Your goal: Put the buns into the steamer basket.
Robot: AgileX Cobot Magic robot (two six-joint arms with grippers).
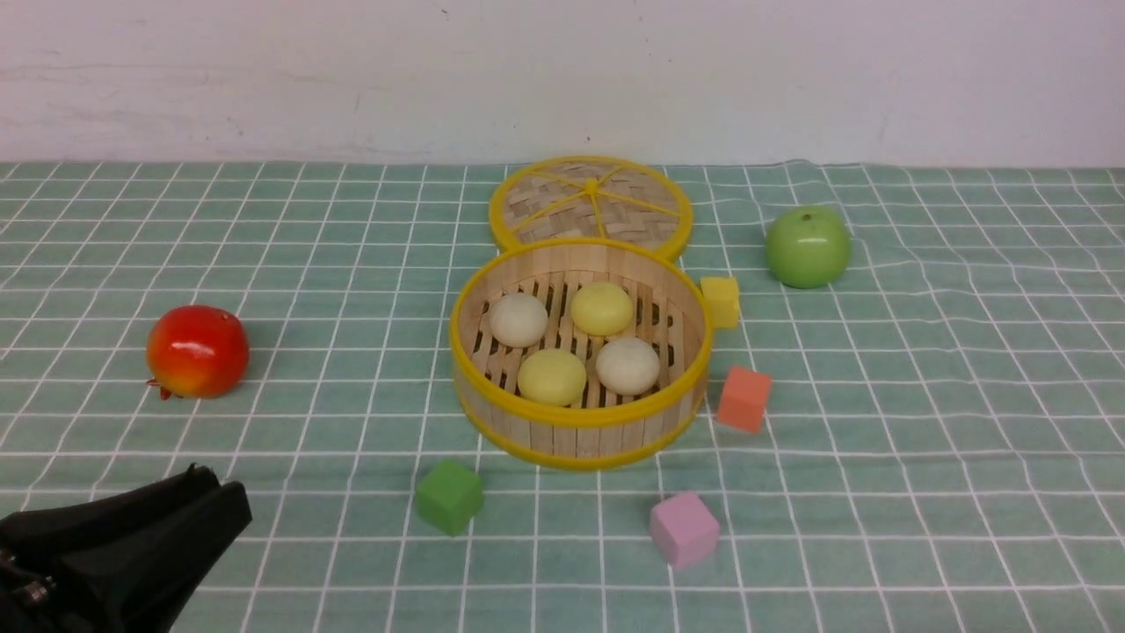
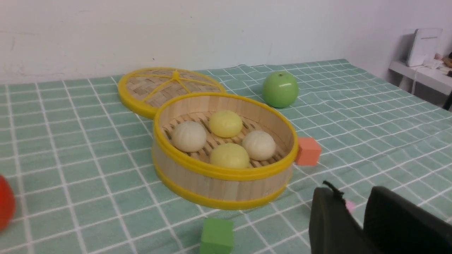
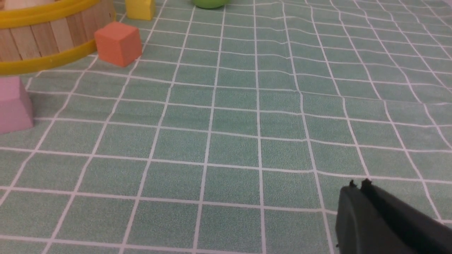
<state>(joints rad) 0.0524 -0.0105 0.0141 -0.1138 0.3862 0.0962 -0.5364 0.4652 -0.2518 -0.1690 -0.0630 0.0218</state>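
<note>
**Bamboo basket holding all four buns, both pincers clear of it**

Bamboo steamer basket [image 1: 580, 422] stands mid-table on the green checked cloth, its lid [image 1: 591, 204] lying flat just behind it and touching its far rim. Four buns sit on the slatted floor inside: two off-white (far-left [image 1: 518, 319], near-right [image 1: 627, 365]) and two pale yellow (far-right [image 1: 601, 308], near-left [image 1: 551, 376]). No bun shows on the table outside the basket, so the task reads as complete.

Left pincer [image 1: 211, 492] is low at the near-left corner of the front view, well apart from the basket, which lies forward and to its right. In the left wrist view its two dark fingers [image 2: 353, 211] stand with a narrow gap between them and nothing held. Right pincer [image 3: 358, 185] is out of the front view; its wrist view shows the fingertips pressed together, empty, over bare cloth, with the basket wall well off to its left beyond the orange cube [image 3: 118, 43] and pink cube [image 3: 12, 104].

Basket and buns are round, so no long axis governs an approach. Left arm appears the nearer; any coming move is likely only a withdrawal, and the green cube [image 1: 449, 496] lies between that pincer and the basket.
</note>
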